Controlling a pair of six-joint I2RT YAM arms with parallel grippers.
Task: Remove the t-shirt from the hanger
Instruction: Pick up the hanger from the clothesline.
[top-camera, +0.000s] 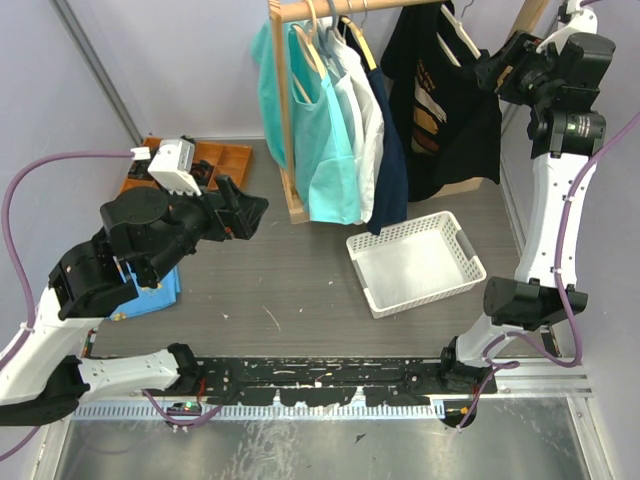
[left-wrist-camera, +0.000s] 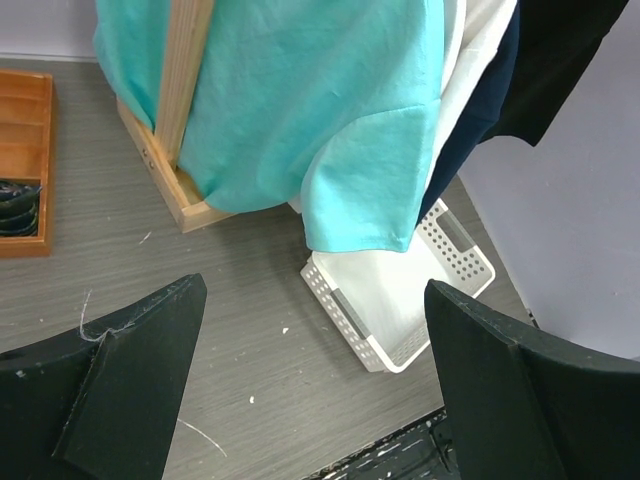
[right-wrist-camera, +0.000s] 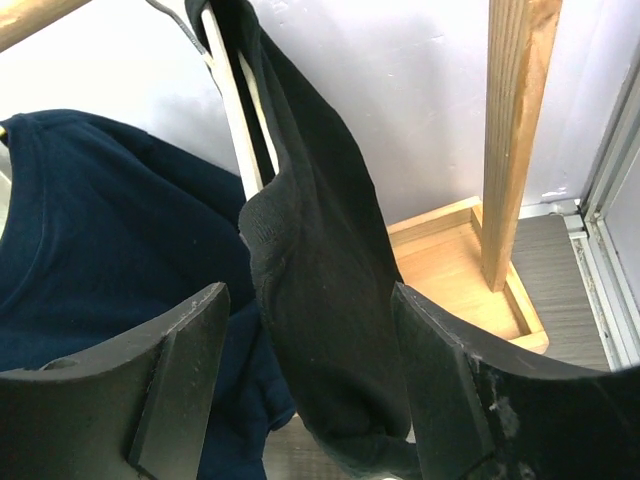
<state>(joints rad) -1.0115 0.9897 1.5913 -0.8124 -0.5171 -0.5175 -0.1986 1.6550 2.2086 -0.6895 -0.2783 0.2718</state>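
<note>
Two arms (top-camera: 130, 240), one black t-shirt (top-camera: 440, 110)

Black t-shirt (top-camera: 440, 110): short-sleeved, tan and yellow striped print on front. On hanger, not yet off. Hangs full length, rightmost garment on wooden rail (top-camera: 290, 10), small gap to neighbouring shirts. Body falls straight, hem loose, slight folds.

Hanger (right-wrist-camera: 228, 95): pale, slim, twin bars sloping down inside shirt's shoulder. Hook end at rail, detail unclear. Shoulder seam and ribbed collar edge draped over hanger arm, fabric bunched into narrow fold below it.
</note>
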